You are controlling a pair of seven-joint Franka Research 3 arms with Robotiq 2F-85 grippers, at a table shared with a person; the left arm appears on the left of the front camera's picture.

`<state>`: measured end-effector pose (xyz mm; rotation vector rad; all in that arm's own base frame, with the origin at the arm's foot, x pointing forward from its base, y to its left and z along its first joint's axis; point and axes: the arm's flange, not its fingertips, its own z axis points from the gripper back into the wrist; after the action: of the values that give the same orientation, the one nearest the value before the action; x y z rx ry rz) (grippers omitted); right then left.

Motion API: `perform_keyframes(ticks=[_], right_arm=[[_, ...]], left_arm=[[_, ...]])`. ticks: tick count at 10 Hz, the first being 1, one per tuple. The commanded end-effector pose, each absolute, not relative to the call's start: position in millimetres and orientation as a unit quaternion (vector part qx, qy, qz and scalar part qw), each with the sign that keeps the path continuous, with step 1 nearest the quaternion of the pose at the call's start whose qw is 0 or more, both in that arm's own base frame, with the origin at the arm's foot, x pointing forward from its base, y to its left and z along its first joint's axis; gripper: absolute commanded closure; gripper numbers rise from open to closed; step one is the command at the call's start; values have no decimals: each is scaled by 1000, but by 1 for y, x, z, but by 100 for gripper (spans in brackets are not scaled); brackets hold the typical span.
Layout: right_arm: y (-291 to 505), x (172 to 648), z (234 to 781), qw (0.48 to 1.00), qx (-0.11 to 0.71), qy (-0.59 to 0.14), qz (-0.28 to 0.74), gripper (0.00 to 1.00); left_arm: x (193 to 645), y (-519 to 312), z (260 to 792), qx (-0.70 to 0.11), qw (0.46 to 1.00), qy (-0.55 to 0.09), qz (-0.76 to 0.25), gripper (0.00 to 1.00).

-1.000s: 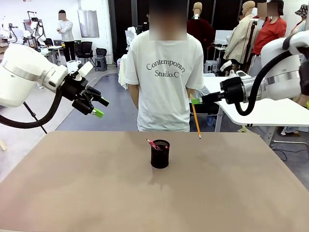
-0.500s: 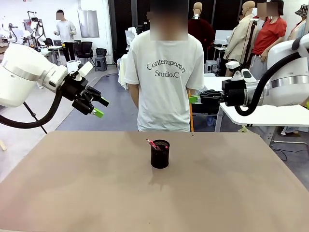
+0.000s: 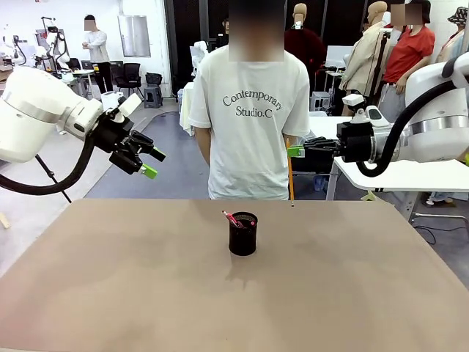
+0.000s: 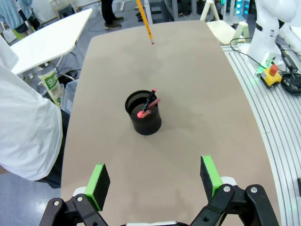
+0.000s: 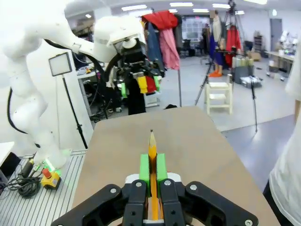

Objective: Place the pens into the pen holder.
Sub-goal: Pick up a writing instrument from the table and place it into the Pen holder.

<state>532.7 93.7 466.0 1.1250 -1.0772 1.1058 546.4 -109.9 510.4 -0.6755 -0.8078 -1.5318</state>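
The black mesh pen holder point(image 3: 243, 233) stands at mid-table with two pens point(image 3: 232, 218) leaning in it, one dark, one with pink-red ends. My right gripper point(image 3: 295, 152) is shut on the yellow pencil point(image 3: 292, 183), which hangs upright, tip up, above the table's far edge, right of and beyond the holder. The right wrist view has the pencil point(image 5: 152, 149) clamped between the green pads point(image 5: 145, 170). My left gripper point(image 3: 146, 163) hovers open and empty high at the left. From the left wrist, the holder point(image 4: 144, 114), its pens point(image 4: 148, 102) and the pencil point(image 4: 145, 21) lie beyond the left gripper point(image 4: 154, 178).
A person point(image 3: 249, 110) in a white T-shirt stands at the far edge of the brown table point(image 3: 110, 293), right behind the holder. A white table point(image 3: 410, 172) lies behind my right arm. Bare tabletop surrounds the holder.
My right gripper has rolled, swinging the pencil from a slant to upright and slightly left. The left arm has stayed still.
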Motion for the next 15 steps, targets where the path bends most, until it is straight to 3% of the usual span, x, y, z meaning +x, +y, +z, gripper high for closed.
perform_keyframes(ticks=[1, 6, 15], right_arm=[[104, 540, 453, 490, 515, -475, 518, 100], [151, 559, 420, 453, 473, -533, 537, 100], [199, 593, 375, 455, 451, -531, 555, 100]], left_arm=[[544, -109, 511, -293, 599, -347, -660, 0], [544, -109, 511, -293, 599, -347, -660, 0], [544, -109, 511, -293, 599, -347, -660, 0]])
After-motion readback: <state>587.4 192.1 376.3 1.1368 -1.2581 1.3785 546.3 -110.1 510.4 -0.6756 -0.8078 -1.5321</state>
